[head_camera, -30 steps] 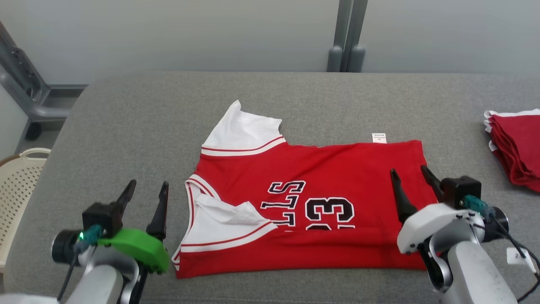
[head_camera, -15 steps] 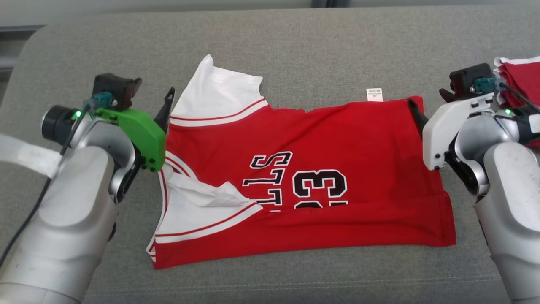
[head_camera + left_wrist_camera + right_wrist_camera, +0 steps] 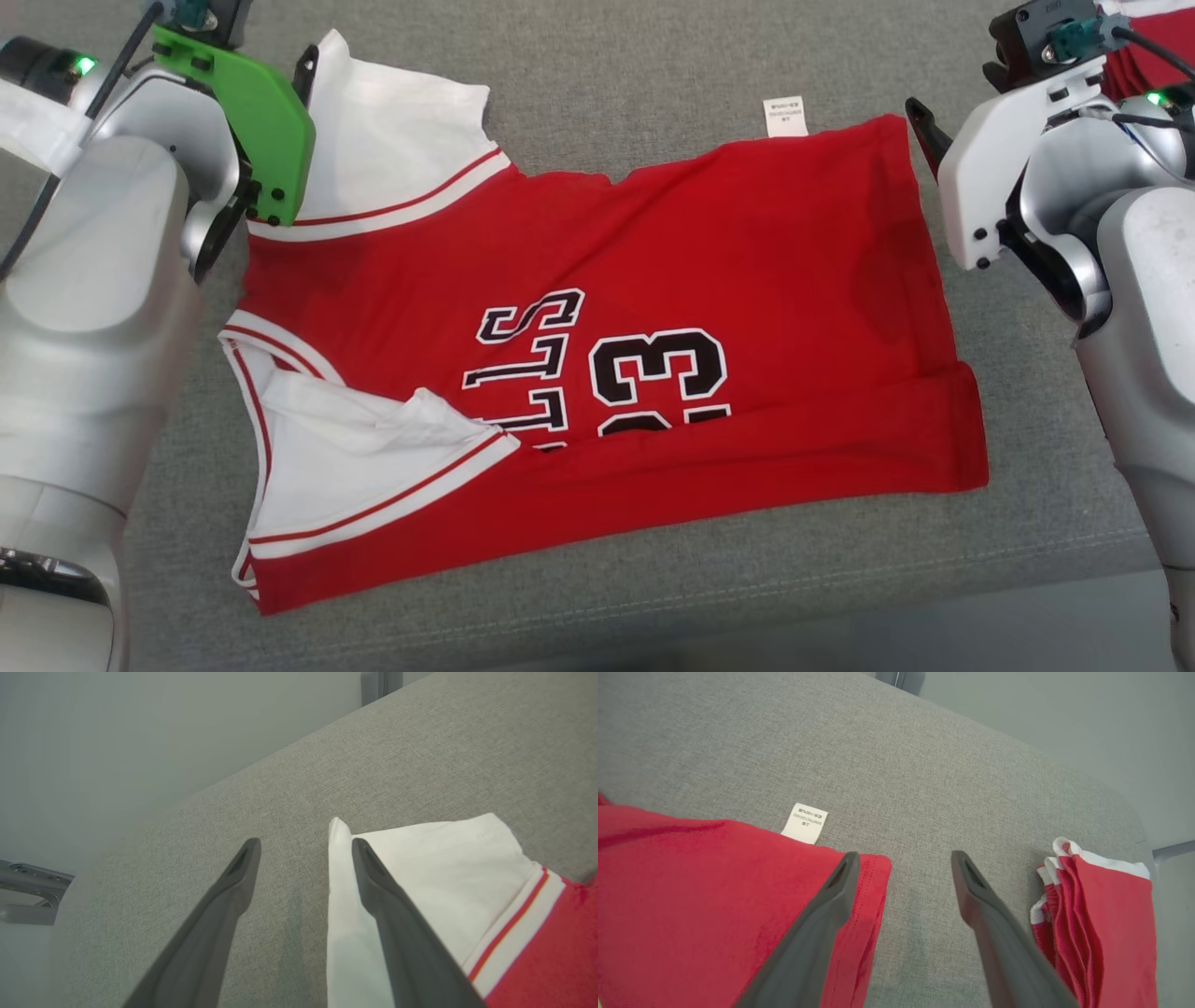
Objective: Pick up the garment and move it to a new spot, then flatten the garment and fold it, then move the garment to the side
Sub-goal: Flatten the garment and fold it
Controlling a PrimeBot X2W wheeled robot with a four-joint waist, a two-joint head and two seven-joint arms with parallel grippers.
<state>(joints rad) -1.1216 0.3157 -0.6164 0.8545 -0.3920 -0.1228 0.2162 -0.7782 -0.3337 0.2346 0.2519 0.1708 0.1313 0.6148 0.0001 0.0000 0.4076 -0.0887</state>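
Observation:
The garment [image 3: 653,261] is a red jersey with white sleeves and black lettering, lying spread on the grey padded surface [image 3: 607,56], its near edge folded over. My left gripper [image 3: 306,844] stands open at the far left corner. Its right finger [image 3: 387,905] lies over the white sleeve [image 3: 444,868] and its other finger over bare padding. My right gripper [image 3: 903,858] is open at the far right corner, one finger [image 3: 822,914] over the red hem [image 3: 714,882], the other over padding. Nothing is held. In the head view a dark right finger [image 3: 920,121] shows beside the hem.
A stack of folded red garments [image 3: 1101,924] lies just right of my right gripper, also at the head view's top right [image 3: 1134,65]. A white care label [image 3: 784,117] sticks out of the jersey's far edge. The padding's front edge [image 3: 840,597] runs close below the jersey.
The head view has tipped down and closer. Both arms have reached forward from the near side to the jersey's far corners. Both grippers stayed open; the jersey lies as before.

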